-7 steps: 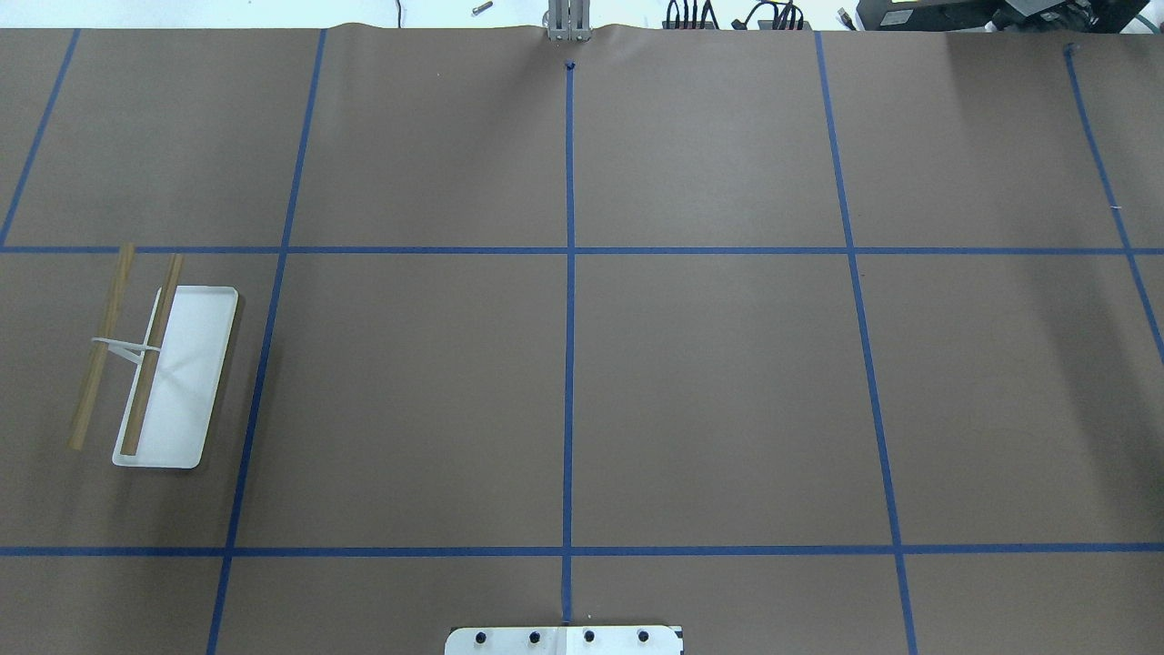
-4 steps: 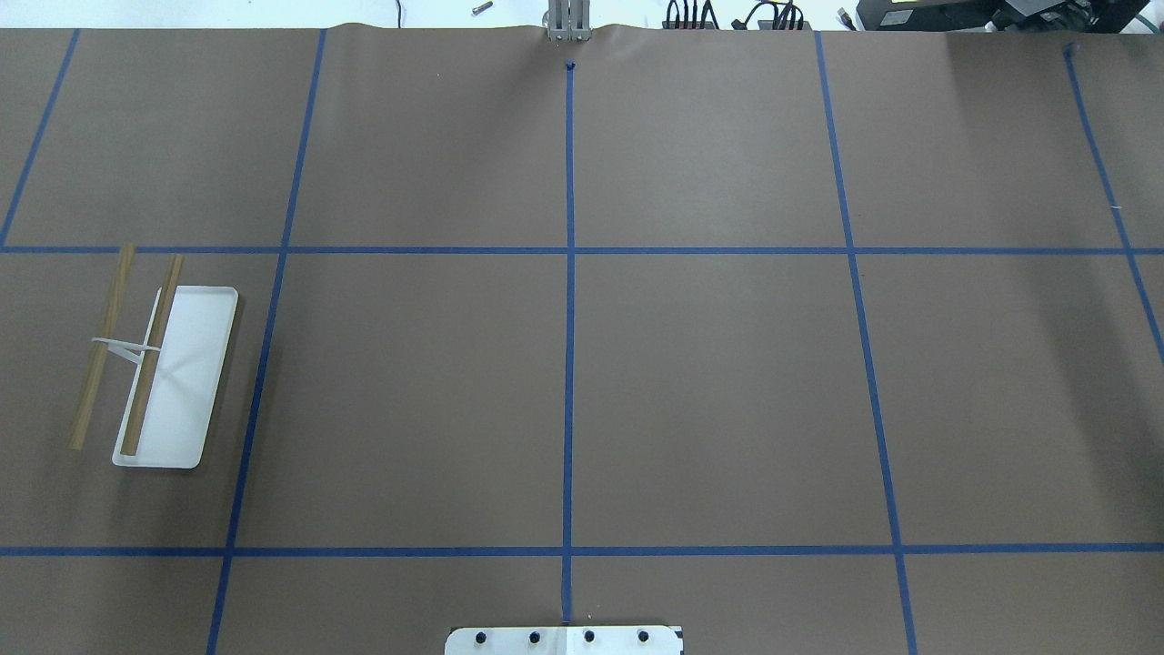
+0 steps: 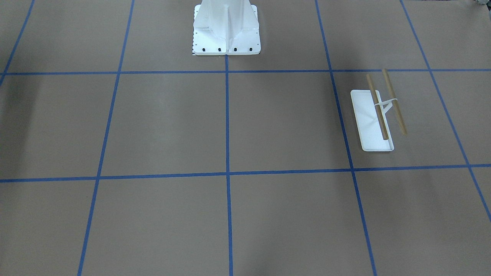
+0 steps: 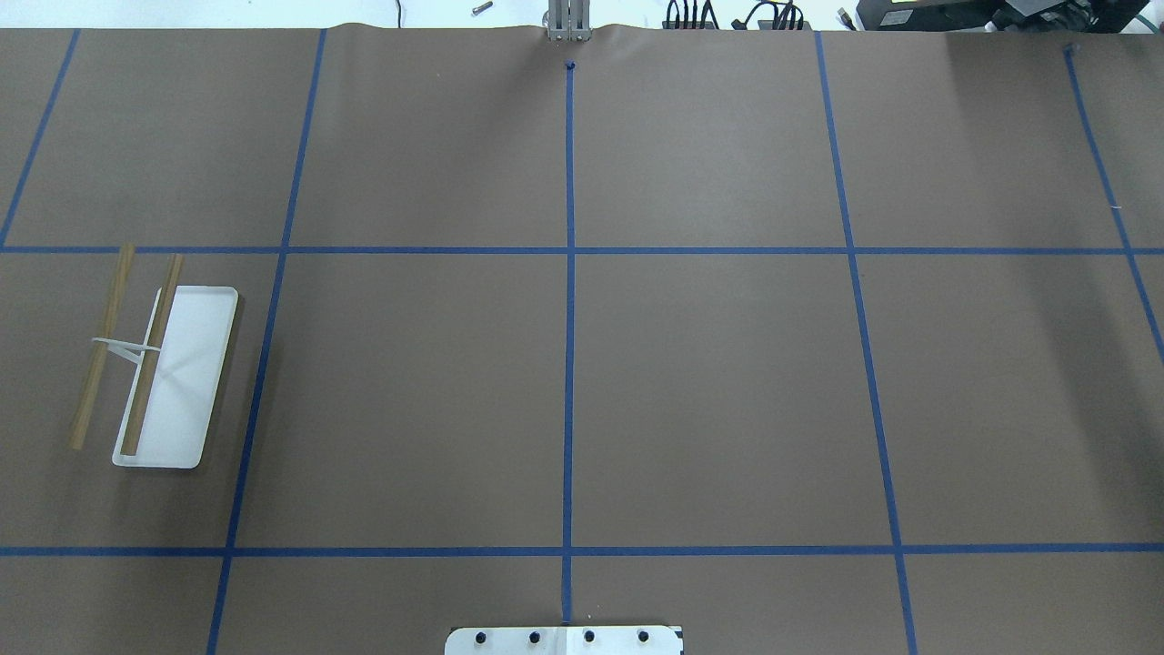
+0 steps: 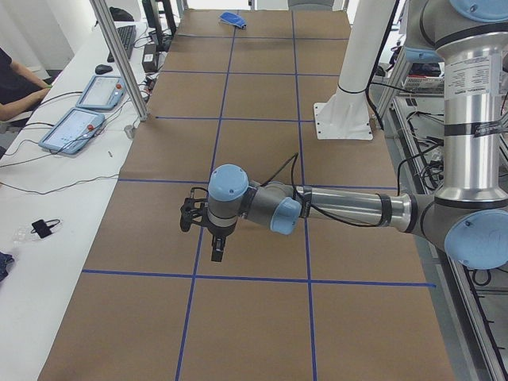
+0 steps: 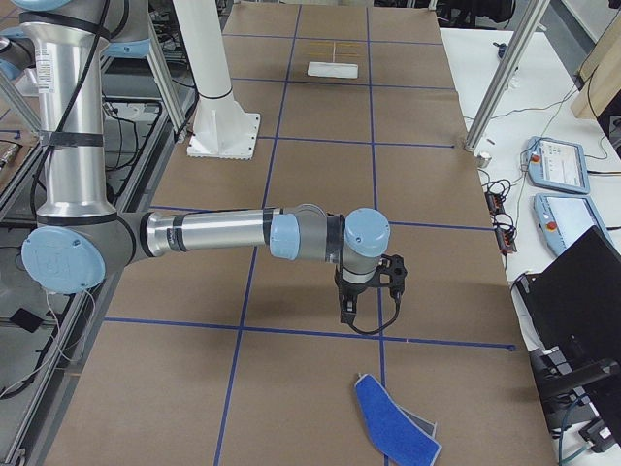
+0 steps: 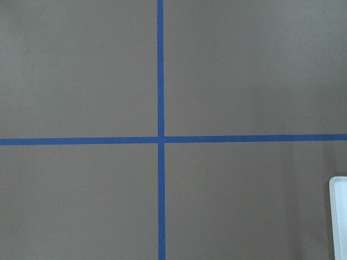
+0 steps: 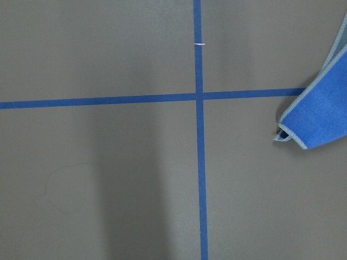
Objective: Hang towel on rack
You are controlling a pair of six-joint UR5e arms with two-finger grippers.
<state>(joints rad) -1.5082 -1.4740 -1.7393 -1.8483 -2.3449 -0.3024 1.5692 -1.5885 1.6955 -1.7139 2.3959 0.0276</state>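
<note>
The blue towel lies crumpled on the brown table at the end by my right arm, with a grey corner showing. It also shows at the right edge of the right wrist view and far off in the exterior left view. The rack stands at the table's left side, with a white base and two bare tan rods; it is small in the exterior right view. My left gripper and right gripper hover above the table; I cannot tell whether they are open or shut.
The large white bolted pedestal stands at the robot's edge of the table. Blue tape lines mark a grid. A corner of the rack's white base shows in the left wrist view. Teach pendants lie on the side bench.
</note>
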